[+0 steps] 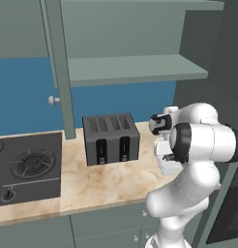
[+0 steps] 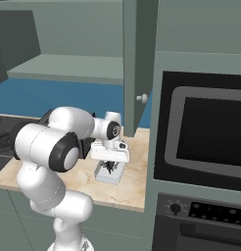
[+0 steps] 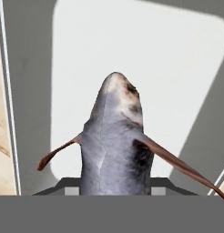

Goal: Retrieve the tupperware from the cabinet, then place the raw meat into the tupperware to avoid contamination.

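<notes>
The raw meat [image 3: 114,141], a grey fish-like lump with thin reddish-brown fins, hangs between the fingers of my gripper [image 2: 110,164], which is shut on it. Right below lies the tupperware [image 3: 177,68], a shallow white rectangular tub on the marble counter, with the meat over its inside. From the right base view the tupperware [image 2: 108,175] sits under the hand with the dark meat [image 2: 110,168] just above its floor. From the left base view the tupperware [image 1: 167,167] is partly hidden by my arm. The cabinet [image 1: 135,68] stands open above, its shelf bare.
A dark four-slot toaster [image 1: 111,139] stands left of the tupperware. The stove [image 1: 26,167] lies further left. The open cabinet door [image 2: 137,63] with its pale knob [image 2: 141,98] hangs over the counter. A built-in oven [image 2: 205,127] walls off the right side.
</notes>
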Robot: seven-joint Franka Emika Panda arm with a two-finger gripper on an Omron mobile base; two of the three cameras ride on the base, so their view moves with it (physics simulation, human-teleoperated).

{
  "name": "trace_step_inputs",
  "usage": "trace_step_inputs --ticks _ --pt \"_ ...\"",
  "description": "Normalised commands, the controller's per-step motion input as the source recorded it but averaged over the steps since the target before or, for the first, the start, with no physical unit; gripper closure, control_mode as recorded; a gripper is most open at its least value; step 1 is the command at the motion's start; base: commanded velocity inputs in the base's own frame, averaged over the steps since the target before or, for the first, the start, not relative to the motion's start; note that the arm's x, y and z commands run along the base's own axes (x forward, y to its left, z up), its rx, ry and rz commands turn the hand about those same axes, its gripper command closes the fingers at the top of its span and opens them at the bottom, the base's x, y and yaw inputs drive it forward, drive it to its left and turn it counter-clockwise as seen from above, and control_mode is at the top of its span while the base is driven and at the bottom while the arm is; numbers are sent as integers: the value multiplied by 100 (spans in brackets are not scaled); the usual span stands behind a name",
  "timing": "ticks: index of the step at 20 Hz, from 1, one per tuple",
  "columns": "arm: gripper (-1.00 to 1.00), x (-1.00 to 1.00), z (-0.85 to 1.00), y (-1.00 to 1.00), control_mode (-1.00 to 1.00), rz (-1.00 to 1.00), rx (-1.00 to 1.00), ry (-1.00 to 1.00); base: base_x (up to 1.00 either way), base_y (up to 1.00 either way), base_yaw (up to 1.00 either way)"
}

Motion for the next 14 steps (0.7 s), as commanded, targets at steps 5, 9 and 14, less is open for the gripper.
trace_step_inputs --ticks 5,9,14 --pt "100 8 -9 -1 -100 0 0 -4 0 0 0" --pt "100 11 -11 0 -100 0 0 -3 0 0 0" --pt "100 11 -12 0 -100 0 0 -2 0 0 0"
